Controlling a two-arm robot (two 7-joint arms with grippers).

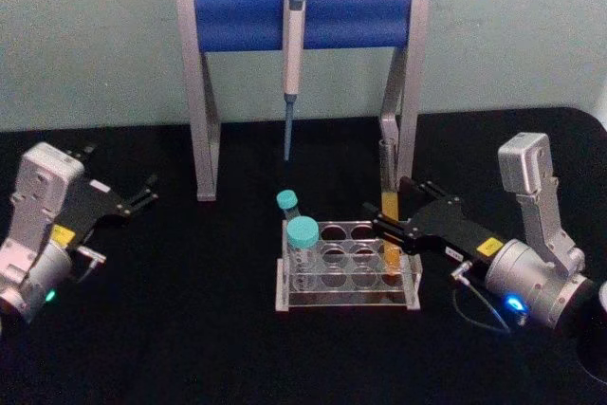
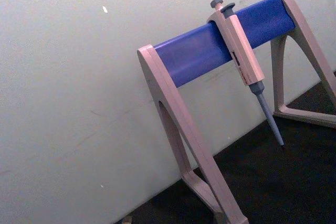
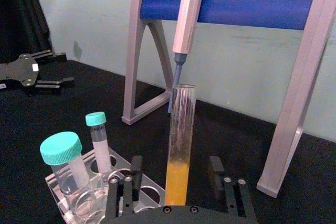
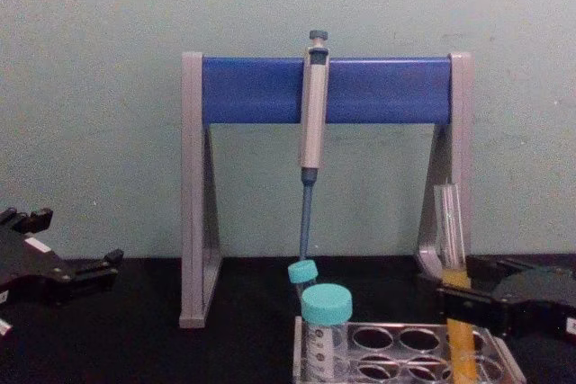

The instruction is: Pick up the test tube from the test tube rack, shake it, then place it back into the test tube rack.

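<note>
The test tube (image 1: pixel 389 198), tall, clear and capless with orange-yellow liquid in its lower part, stands upright in the right end of the test tube rack (image 1: pixel 346 303). My right gripper (image 1: pixel 387 226) is open and straddles the tube at liquid level. In the right wrist view the test tube (image 3: pixel 180 129) stands between the two fingers (image 3: pixel 137 165) with a gap on each side. The chest view has the tube (image 4: pixel 448 222) rising from the rack (image 4: pixel 409 328) with the right gripper (image 4: pixel 457 287) around it. My left gripper (image 1: pixel 144 193) is parked open at the far left.
Two shorter tubes with teal caps (image 1: pixel 302 232) (image 1: pixel 287 200) stand in the rack's left end. Behind the rack is a grey-and-blue pipette stand (image 1: pixel 303 18) with a pipette (image 1: pixel 292 54) hanging from its bar. Black tabletop lies open between the left gripper and the rack.
</note>
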